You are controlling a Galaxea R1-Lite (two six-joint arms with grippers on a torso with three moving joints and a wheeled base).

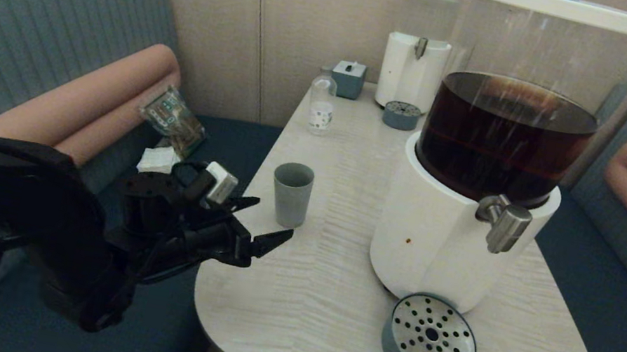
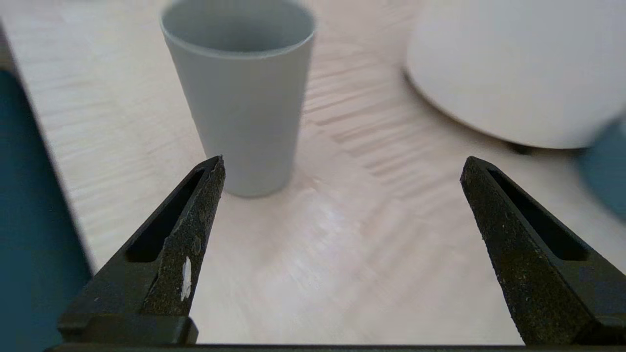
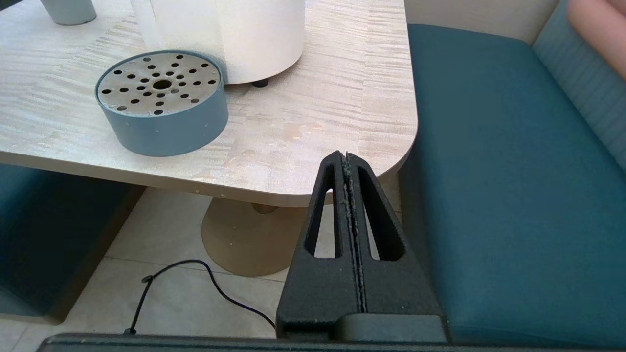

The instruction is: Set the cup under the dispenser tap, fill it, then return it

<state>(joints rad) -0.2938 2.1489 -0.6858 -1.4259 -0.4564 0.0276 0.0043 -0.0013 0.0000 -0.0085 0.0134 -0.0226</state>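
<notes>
Matte grey tapered cup (image 2: 238, 93) stands untouched before the wide-open, empty left claw (image 2: 342, 168).

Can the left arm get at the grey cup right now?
Probably yes. The left gripper is open wide, just short of the cup, which stands upright on bare table with nothing between them. It sits off toward one jaw, so some recentring looks needed.

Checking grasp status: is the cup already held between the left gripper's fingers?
No, the cup stands free on the table ahead of the open left gripper.
</notes>
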